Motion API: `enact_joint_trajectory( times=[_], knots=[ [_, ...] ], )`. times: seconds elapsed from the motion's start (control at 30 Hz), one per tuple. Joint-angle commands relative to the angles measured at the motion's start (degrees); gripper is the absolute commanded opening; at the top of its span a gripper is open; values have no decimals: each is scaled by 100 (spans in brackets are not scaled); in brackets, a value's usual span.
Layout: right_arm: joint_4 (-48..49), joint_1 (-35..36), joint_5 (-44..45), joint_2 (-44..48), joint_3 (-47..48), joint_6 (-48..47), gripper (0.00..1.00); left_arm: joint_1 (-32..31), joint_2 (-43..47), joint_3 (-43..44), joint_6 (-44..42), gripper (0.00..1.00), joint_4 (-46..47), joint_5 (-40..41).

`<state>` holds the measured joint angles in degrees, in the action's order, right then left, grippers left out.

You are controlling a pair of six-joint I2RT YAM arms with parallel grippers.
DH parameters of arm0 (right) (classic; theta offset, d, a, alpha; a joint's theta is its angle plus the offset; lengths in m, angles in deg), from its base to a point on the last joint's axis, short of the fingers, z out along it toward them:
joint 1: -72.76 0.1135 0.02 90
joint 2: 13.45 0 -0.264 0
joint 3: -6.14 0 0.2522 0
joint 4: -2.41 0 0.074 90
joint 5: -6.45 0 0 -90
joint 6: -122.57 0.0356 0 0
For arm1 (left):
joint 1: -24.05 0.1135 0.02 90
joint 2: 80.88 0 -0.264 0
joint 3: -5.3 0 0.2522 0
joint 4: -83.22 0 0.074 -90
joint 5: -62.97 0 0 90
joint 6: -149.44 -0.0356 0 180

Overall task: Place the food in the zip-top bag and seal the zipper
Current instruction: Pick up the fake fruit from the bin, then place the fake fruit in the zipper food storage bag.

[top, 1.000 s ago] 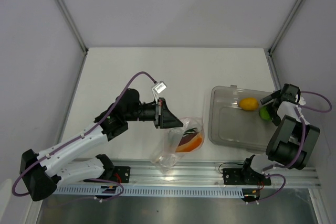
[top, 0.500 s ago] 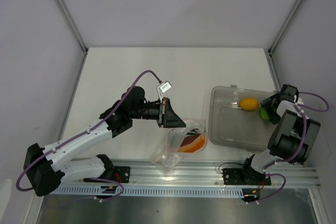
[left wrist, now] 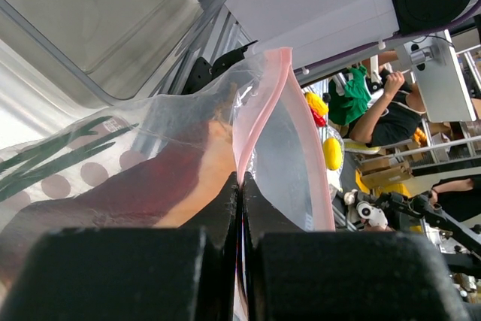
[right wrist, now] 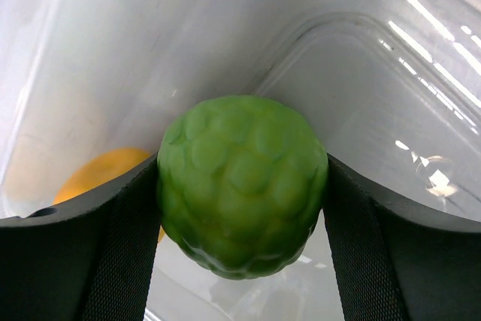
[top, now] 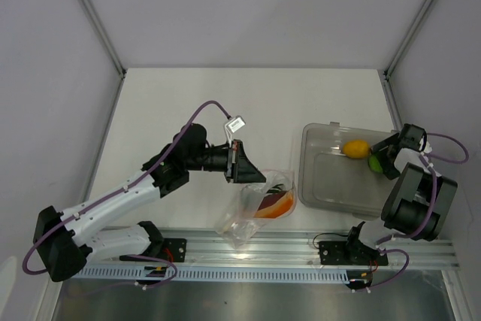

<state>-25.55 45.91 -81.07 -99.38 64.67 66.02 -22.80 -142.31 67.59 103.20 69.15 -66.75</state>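
Right gripper (right wrist: 242, 249) clamps the bumpy green fruit (right wrist: 242, 186) across its middle inside the clear tray (top: 323, 186); it looks light, possibly slippery. Left gripper (left wrist: 240, 212) pinches the limp bag (top: 248, 219) by its zipper (left wrist: 259, 110) beside the tray.

The left arm (top: 128, 195) is extending rightward with its gripper (left wrist: 240, 186) pinched fully closed, while the right arm (top: 412, 202) is standing folded, its gripper (right wrist: 242, 234) clamping with jaws apart.
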Motion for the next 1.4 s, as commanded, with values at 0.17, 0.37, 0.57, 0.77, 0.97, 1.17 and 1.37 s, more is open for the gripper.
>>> enact_joint_trajectory(
  times=[0.17, 0.37, 0.57, 0.77, 0.97, 1.17, 1.37],
  knots=[
    [-162, 75, -178, 621, -100, -164, 0, 36, 210, -45, 229, 1, 304, -71],
    [-443, 250, -178, 1157, -144, -216, 0, 36, 193, -98, 229, 0, 295, 17],
    [-733, 461, -397, 1798, -118, -225, 0, 36, 228, -90, 167, 1, 190, 123],
    [-1050, 707, -591, 2405, -39, -225, 0, 36, 228, -55, 167, 1, 146, 246],
    [-1409, 971, -758, 2818, 181, -242, 0, 27, 184, -46, 316, 1, 260, 202],
    [-1656, 1243, -1152, 3327, 295, -199, 0, 36, 175, -46, 326, 1, 225, 237],
    [-1797, 2374, -1540, 3531, 786, -234, 0, 36, 131, -63, 334, 1, 199, 308]
  ],
)
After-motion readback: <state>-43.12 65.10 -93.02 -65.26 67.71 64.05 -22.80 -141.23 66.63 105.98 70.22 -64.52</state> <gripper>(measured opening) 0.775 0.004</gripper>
